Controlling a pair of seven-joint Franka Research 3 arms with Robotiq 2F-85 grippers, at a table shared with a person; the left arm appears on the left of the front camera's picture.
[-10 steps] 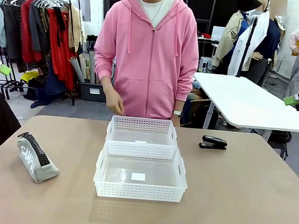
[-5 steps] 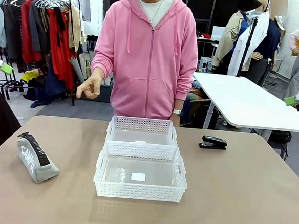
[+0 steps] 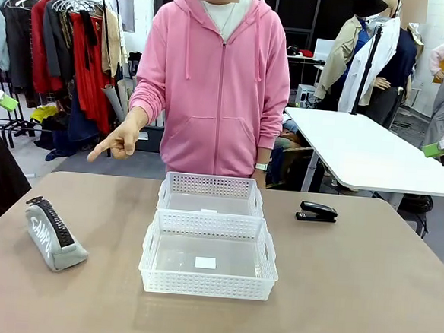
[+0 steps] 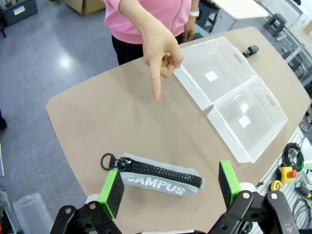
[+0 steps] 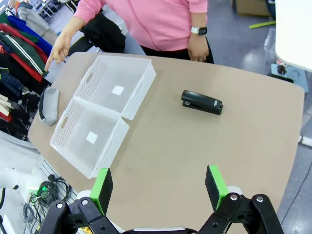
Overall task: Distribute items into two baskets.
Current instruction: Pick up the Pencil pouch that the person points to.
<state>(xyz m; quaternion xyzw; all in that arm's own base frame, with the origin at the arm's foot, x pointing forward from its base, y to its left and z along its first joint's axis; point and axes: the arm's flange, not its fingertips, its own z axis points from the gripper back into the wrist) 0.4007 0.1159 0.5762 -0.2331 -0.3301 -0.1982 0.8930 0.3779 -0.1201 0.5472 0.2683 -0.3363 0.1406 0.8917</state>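
Observation:
A grey pouch [image 3: 55, 235] with a black ridged strap lies on the table's left side. A black stapler [image 3: 316, 211] lies at the right rear. Two white baskets stand end to end in the middle, one basket [image 3: 207, 286] nearer me and the other basket [image 3: 211, 185] behind it. Both look empty. My left gripper [image 4: 170, 186] hangs open high above the pouch [image 4: 161, 178]. My right gripper [image 5: 158, 188] is open above bare table, with the stapler [image 5: 202, 102] well ahead of it. The person's hand [image 3: 117, 144] points an index finger down toward the table's left side.
The person in a pink hoodie stands at the far edge behind the baskets. A second white table [image 3: 368, 150] stands at the back right and a clothes rack [image 3: 63, 41] at the back left. Bare tabletop [image 3: 351, 282] lies right of the baskets and in front of them.
The person's hand has risen from the waist, swung out to the left, and now has its index finger stretched out. The items, baskets and grippers have not moved.

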